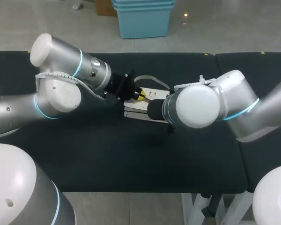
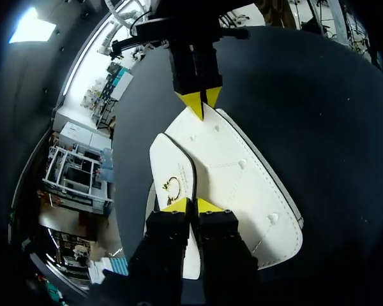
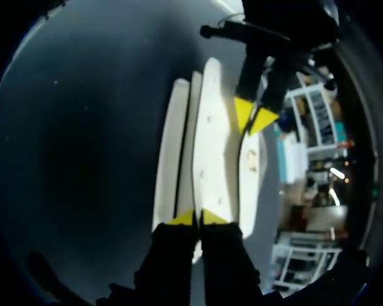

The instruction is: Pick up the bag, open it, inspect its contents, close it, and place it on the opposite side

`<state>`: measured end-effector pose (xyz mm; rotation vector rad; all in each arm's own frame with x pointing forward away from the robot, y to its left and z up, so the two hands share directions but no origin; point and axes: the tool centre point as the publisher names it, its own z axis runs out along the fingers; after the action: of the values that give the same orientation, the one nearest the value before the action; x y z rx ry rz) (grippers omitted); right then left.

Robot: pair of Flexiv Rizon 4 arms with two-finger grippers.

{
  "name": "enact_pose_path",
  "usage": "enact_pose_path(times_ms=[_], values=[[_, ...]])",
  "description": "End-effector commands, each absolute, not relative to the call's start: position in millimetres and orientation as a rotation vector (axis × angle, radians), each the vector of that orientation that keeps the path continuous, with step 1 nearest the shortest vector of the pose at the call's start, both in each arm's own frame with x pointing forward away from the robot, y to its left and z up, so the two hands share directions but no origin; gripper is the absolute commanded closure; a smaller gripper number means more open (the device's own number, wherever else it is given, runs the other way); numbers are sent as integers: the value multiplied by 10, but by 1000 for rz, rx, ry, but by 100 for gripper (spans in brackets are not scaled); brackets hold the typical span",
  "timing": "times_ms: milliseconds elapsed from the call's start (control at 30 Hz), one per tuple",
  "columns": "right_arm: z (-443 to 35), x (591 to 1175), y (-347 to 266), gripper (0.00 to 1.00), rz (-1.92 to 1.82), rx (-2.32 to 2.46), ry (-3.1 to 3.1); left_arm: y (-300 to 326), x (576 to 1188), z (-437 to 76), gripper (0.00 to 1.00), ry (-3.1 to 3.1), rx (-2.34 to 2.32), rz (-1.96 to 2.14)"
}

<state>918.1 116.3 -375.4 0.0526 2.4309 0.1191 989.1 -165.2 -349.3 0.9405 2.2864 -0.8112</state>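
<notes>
Black bench [image 1: 131, 159], with the white bag [image 1: 155, 95] over its middle. Can't tell if the bag rests on the bench or is lifted clear.

Right arm [image 1: 201, 105] comes in over the bag's near-right corner. Its wrist hides its own gripper from overhead.

Right gripper [image 3: 197, 218]: yellow tips pressed nearly together, pinching the thin edge of one bag panel at that end. In the right wrist view the bag [image 3: 210, 146] runs edge-on away from the gripper, as stacked white layers.

Left gripper [image 2: 193, 205] is at the bag's opposite end. Its tips are closed to a sliver, clamped on the black-trimmed edge of the flap [image 2: 172, 159].

Gold clasp ring [image 2: 172, 187] sits on the flap, just ahead of the left tips. The bag's stitched, studded front panel lies beside the flap.

The two grippers face each other along the bag, one at each end. Left arm [image 1: 61, 89] enters from the bag's left.

Pale strap [image 1: 152, 80] loops just beyond the bag's far edge.
</notes>
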Motion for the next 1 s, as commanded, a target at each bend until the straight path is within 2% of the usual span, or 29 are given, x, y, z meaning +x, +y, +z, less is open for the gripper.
enact_pose_path(times_ms=[33, 300, 600, 633, 667, 800, 1000], values=[[-3785, 9171, 1166, 100, 121, 53, 2427, -1574, 10071, -3369, 100, 2354, 923, -888], [-3785, 9171, 1166, 100, 121, 53, 2427, -1568, 10331, -3184, 100, 2488, 819, -994], [-3785, 9171, 1166, 100, 121, 53, 2427, -1575, 10406, -3203, 100, 2561, 795, -1037], [-3785, 9171, 1166, 100, 121, 53, 2427, -1568, 10386, -3219, 92, 2558, 799, -1037], [-3785, 9171, 1166, 100, 121, 53, 2427, -1563, 10364, -3232, 69, 2556, 801, -1036], [-3785, 9171, 1166, 100, 121, 53, 2427, -1551, 10263, -3293, 20, 2541, 793, -999], [-3785, 9171, 1166, 100, 121, 53, 2427, -1589, 10289, -3405, 9, 2577, 714, -959]])
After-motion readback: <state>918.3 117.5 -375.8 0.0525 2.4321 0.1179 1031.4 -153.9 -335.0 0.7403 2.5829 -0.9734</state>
